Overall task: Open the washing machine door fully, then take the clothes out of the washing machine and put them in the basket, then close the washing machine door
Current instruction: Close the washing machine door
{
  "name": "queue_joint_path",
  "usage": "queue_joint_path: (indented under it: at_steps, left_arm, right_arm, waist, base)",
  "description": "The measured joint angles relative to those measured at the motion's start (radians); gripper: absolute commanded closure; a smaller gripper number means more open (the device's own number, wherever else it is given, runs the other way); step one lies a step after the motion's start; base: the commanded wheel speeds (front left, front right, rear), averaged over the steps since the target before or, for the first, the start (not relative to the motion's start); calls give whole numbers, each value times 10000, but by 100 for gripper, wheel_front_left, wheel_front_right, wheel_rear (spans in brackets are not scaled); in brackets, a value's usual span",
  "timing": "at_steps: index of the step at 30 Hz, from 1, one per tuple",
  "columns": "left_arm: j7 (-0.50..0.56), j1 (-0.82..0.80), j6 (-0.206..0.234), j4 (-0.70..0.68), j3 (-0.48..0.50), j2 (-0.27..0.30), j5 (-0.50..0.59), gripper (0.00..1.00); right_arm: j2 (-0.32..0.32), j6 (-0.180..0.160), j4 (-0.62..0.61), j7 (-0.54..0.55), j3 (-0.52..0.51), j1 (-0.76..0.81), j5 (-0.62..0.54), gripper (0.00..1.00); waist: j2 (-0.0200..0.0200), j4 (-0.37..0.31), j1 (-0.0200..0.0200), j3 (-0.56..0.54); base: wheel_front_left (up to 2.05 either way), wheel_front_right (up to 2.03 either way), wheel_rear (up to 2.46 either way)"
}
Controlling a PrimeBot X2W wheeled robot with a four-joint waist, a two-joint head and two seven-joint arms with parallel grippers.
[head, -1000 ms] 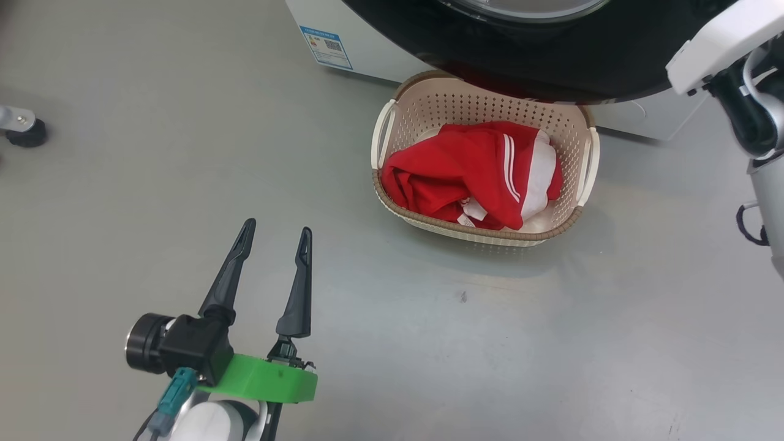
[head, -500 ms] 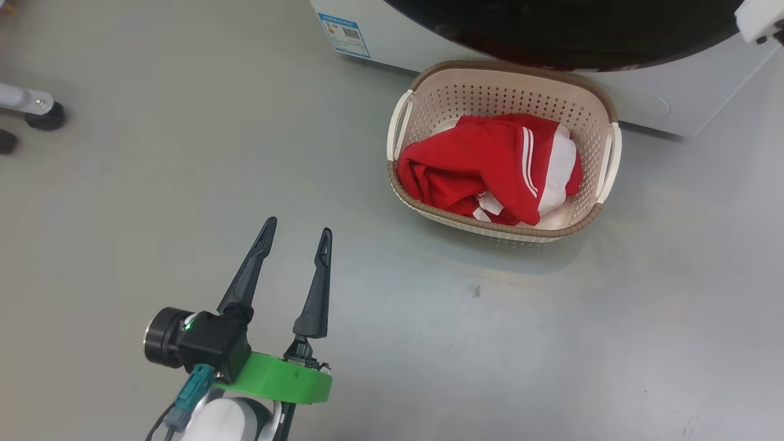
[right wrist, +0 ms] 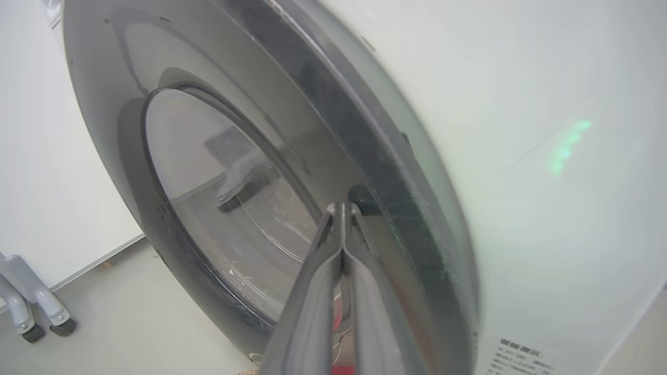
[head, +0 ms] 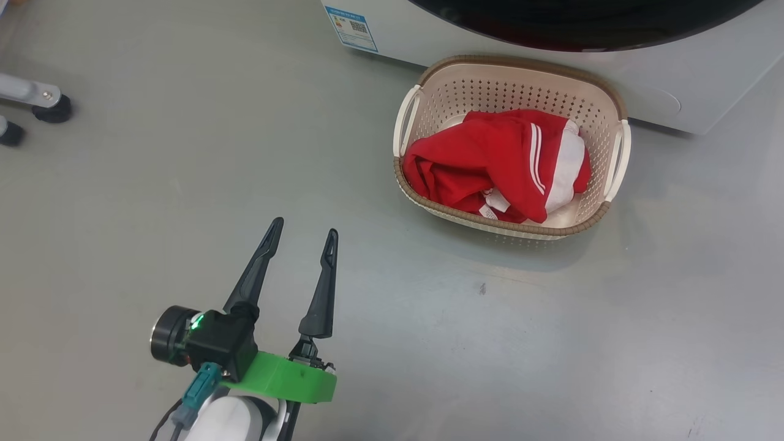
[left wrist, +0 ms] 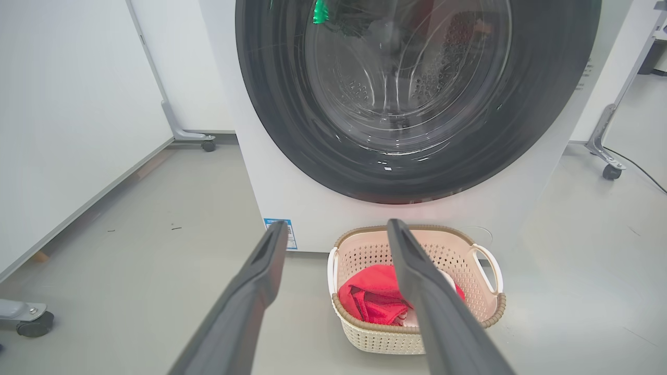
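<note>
Two claws, one spread, one pinched; clothes [head: 490, 159] in basket [head: 511, 229], door [left wrist: 417, 179] against washer [left wrist: 292, 182].
Your left claw [head: 305, 226] hangs open and empty over the grey floor [head: 184, 184]; the basket sits ahead of it and off to its right, well apart from its fingers, with the clothes bundled inside. Straight past that claw's tips, beyond the basket, the washer stands with its door looking flush to the white front. Your right claw [right wrist: 341, 207] is pinched tight on nothing, its two fingers pressed together along their length, tips right at the door's black rim near its outer edge; whether they touch the rim, you cannot tell.
</note>
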Motion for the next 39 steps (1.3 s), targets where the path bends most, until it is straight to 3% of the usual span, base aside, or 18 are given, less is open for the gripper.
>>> queue_joint_path:
  at_steps: [18,31,38,39]
  left_arm:
    - [-56,-250,0,240,17,-27,-2,0]
    - [-58,-249,17,437,355,-31,-2,0]
    - [-58,-240,50,568,612,-31,0,0]
    - [-58,-239,50,593,623,-31,4,0]
  right_arm:
    - [343,-6,616,-681,652,-8,219,100]
    - [823,-8,606,-1781,1124,1355,581,100]
    - [867,-23,706,-2686,1444,2384,-61,100]
    - [949,-35,731,-2744,1448,2540,-63,84]
  waist:
    - [0,-185,0,-248]
    - [0,-670,0,-596]
    - [0,-971,0,-932]
    - [0,-1015,0,-987]
  base:
    - [0,0,0]
    - [0,0,0]
    - [0,0,0]
    - [0,0,0]
